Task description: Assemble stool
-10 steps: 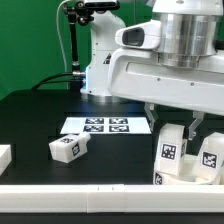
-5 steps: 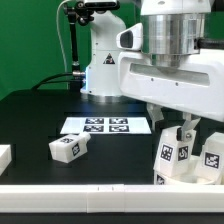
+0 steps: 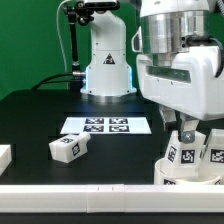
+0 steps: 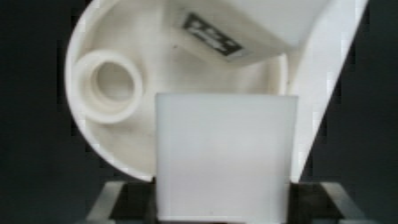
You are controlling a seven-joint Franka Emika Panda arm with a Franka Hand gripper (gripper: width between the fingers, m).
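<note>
Over the last second the hand [image 3: 190, 133] is being swung toward the exterior view's right and turned above the seat [image 4: 128, 145], which is lying at that side of the tabletop [image 3: 40, 120]; this suggests a leg [image 4: 222, 150] is being twisted home. That leg is seemingly being pinched between the fingers [image 4: 128, 203], though contact is blurred. Within the seat's rim a second tagged leg [image 4: 228, 38] is resting beside an empty round socket [image 4: 111, 85]; a third leg [image 3: 68, 148] is being left loose near the marker board [image 3: 105, 125].

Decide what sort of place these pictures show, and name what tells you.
Probably a robotics lab bench: a robot arm over a black table, a marker board of printed tags, and a tagged stool leg.
</note>
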